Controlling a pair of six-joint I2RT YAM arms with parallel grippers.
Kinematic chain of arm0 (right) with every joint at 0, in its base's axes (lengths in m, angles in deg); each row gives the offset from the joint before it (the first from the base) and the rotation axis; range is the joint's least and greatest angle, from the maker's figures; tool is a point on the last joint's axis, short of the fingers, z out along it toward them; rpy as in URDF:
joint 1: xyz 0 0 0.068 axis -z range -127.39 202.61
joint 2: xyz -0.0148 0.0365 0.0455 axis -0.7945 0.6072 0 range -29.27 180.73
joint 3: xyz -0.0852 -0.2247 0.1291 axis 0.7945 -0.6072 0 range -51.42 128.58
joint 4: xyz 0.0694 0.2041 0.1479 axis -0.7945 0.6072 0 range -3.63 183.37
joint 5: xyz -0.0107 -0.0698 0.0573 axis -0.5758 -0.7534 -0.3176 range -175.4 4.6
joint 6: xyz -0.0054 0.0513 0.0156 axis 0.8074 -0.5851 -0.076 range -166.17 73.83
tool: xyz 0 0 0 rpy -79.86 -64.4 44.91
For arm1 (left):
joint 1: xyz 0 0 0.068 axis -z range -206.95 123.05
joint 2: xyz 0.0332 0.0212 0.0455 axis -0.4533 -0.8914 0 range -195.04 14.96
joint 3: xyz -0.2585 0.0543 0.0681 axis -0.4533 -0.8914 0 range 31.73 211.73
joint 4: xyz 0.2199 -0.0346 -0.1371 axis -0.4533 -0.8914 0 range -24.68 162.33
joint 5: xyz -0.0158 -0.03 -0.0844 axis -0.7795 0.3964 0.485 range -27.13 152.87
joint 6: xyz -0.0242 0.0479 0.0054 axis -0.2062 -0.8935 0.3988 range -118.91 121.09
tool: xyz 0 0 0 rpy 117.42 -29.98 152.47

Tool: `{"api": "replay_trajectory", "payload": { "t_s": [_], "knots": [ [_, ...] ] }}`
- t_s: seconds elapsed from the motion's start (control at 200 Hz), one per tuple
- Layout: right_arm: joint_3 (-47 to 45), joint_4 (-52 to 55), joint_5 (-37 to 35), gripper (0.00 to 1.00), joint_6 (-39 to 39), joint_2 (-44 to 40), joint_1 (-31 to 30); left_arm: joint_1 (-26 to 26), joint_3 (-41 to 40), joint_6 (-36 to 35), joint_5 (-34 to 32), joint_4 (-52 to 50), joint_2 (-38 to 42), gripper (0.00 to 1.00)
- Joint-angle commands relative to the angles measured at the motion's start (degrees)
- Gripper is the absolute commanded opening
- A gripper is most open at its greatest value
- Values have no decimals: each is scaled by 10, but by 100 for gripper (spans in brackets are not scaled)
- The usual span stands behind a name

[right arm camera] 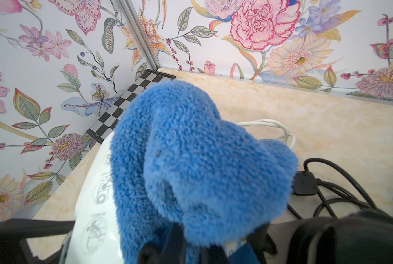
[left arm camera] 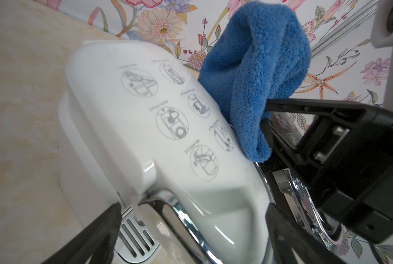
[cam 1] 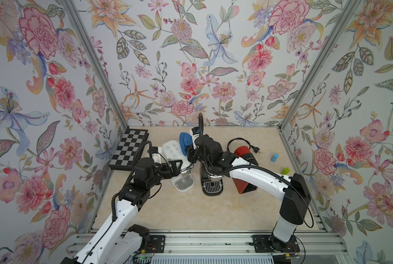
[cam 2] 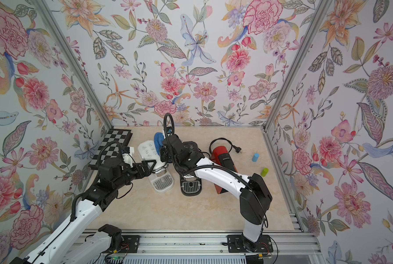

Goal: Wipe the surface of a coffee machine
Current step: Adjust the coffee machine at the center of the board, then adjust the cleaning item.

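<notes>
The white coffee machine [cam 1: 171,152] [cam 2: 146,153] [left arm camera: 159,128] stands left of centre on the beige table, with printed pictograms on its curved top. A fluffy blue cloth [cam 1: 183,142] [cam 2: 158,140] [left arm camera: 250,75] [right arm camera: 202,160] lies against the far right side of that top. My right gripper [cam 1: 190,149] [right arm camera: 213,242] is shut on the cloth's lower part, reaching over from the right. My left gripper [cam 1: 178,168] [cam 2: 152,168] [left arm camera: 191,228] is open, with a finger on each side of the machine's front above its drip tray [cam 1: 183,184]. Whether the pads touch the machine is unclear.
A black coffee machine [cam 1: 211,187] [cam 2: 191,186] stands right next to the white one, under my right arm, and a red one [cam 1: 245,157] [cam 2: 223,157] with a black cord [cam 1: 241,142] lies further right. A chessboard [cam 1: 128,148] leans at the back left. Blue [cam 1: 274,157] and green [cam 1: 285,171] cylinders stand at the right.
</notes>
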Motion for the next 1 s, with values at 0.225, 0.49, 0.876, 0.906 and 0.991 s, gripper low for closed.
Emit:
{"api": "replay_trajectory", "payload": {
  "t_s": [0.225,0.49,0.876,0.906,0.991],
  "knots": [
    [-37,-20,157,0,12,-114,73,-3,163,-108,13,-10,-34,99],
    [-132,-121,372,0,-54,-178,159,-3,206,-71,203,138,-119,99],
    [-207,-284,463,0,-155,-191,151,-1,223,-81,282,174,-216,99],
    [-207,-289,463,0,-155,-193,150,-2,227,-90,277,161,-218,99],
    [-208,-298,466,0,-159,-193,146,-2,221,-99,271,157,-218,99]
  ]
}}
